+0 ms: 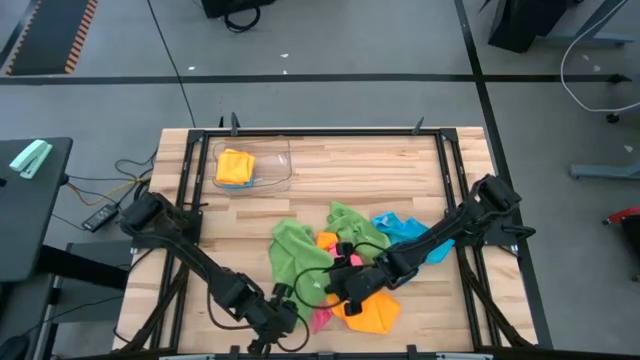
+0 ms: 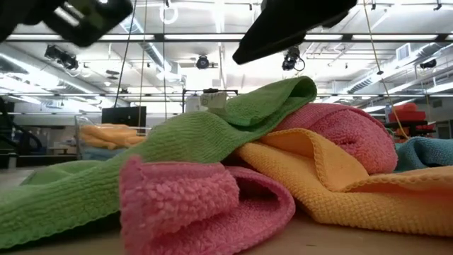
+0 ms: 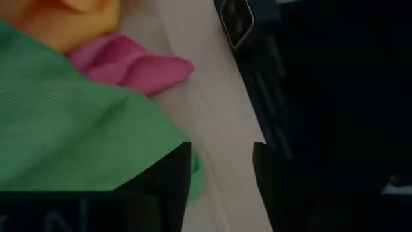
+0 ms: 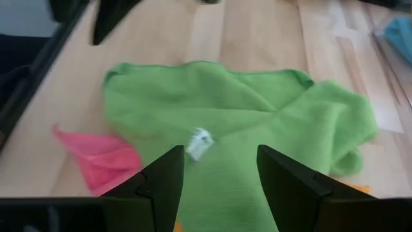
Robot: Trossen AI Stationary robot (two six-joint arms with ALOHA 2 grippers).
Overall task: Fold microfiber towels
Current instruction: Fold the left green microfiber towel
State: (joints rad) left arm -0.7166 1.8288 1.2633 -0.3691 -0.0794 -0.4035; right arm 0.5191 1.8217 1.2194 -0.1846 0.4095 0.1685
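My left gripper (image 3: 222,174) hangs low at the near edge of the pale wooden desk (image 1: 350,170), its fingers parted and holding nothing, just beside the corner of the crumpled green microfiber towel (image 1: 293,252); my right gripper (image 4: 220,174) hovers over that same green cloth, fingers apart and empty; a pink microfiber towel (image 3: 132,61) lies bunched against the green one, with an orange-yellow microfiber towel (image 1: 368,310) beside it and a blue microfiber towel (image 1: 405,232) farther right; another orange-yellow cloth sits in the clear plastic bin (image 1: 280,158).
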